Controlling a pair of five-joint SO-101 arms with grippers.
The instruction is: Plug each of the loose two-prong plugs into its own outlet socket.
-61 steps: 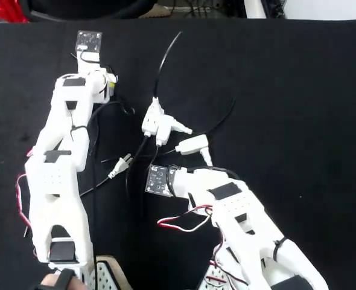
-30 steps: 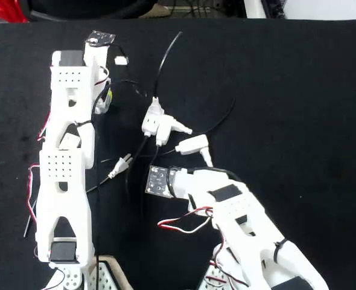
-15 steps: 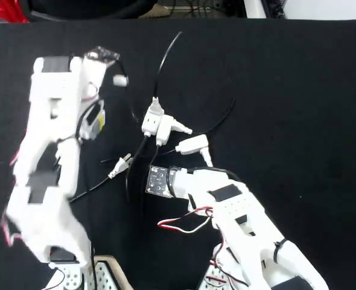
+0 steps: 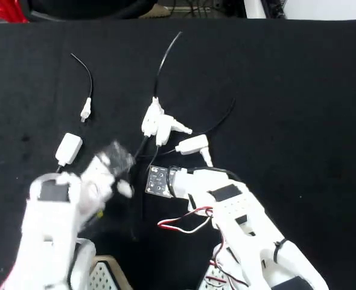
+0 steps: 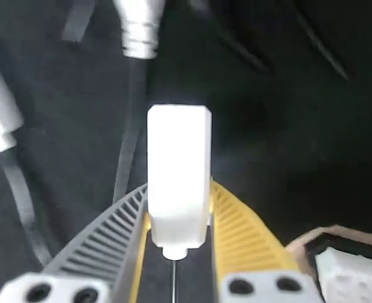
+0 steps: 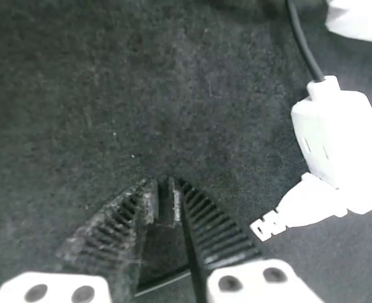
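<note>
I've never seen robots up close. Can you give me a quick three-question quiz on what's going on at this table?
1. True or false: the left fingers grip a white block.
2. The right fingers are: A) shut on a plug, B) shut on nothing, C) spread wide open.
3. Fill in: the table is covered in ___ cloth.

Key: 1 true; 2 B; 3 black.

Matt black felt-like tablecloth (image 6: 98,82), smooth white plastic plug (image 5: 178,151), ribbed grey-and-yellow plastic left pincer (image 5: 178,189)
</note>
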